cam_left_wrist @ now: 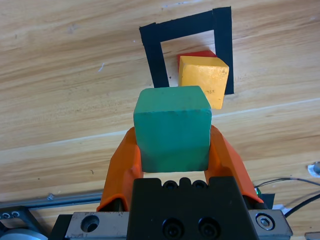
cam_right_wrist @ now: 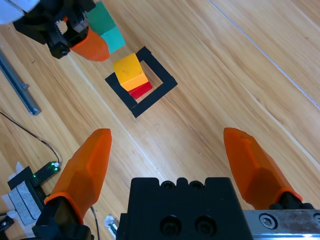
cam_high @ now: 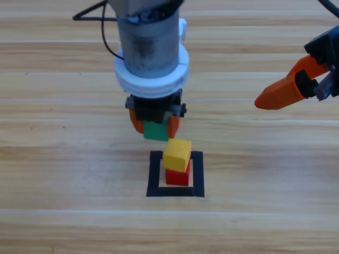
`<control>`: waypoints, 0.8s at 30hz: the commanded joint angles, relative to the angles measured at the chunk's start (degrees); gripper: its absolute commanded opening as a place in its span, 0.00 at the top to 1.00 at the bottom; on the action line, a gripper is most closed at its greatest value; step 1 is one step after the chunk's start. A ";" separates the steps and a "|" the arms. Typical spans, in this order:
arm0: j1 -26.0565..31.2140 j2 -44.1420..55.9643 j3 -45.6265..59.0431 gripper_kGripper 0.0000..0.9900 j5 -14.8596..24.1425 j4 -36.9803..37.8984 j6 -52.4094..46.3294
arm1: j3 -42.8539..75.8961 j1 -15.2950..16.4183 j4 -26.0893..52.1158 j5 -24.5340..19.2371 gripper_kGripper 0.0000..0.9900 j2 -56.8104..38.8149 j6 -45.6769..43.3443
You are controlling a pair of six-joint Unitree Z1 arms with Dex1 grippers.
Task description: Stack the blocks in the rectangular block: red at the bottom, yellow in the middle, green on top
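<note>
Matte green cube [cam_left_wrist: 172, 127] w/ left gripper [cam_left_wrist: 172, 150] fingers clamped round it, right gripper [cam_right_wrist: 167, 165] fingers apart.

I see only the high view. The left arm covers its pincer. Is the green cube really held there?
Observer: Yes. In the left wrist view the left pincer is shut on the green cube, one jaw on each side face.
Operator: Is the right pincer open? I see it only partly, from one side.
Observer: Open. The right wrist view shows the right pincer with its jaws wide apart and nothing between them.
Operator: Does the yellow cube sit square on the red one?
Observer: Not quite. In the right wrist view the yellow cube is on the red cube but shifted, so a strip of red shows on one side, inside the frame.
</note>
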State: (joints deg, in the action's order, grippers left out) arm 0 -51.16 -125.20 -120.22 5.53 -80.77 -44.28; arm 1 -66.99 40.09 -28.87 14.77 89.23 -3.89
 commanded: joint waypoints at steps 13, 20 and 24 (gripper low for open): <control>-2.63 -6.73 -2.65 1.00 -0.52 0.26 -1.51 | 1.69 -1.24 0.92 0.08 0.00 0.94 -0.06; -2.63 -6.81 -2.65 1.00 -0.52 0.26 -1.51 | 1.60 -1.24 0.92 0.08 0.00 1.03 -0.06; -2.63 -7.08 -2.57 1.00 -0.52 0.26 -1.60 | 1.60 -1.24 0.92 0.08 0.00 1.03 -0.06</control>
State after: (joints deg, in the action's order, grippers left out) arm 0 -52.73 -128.96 -122.83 5.52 -80.76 -45.01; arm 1 -66.95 40.09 -28.86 14.77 89.23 -3.89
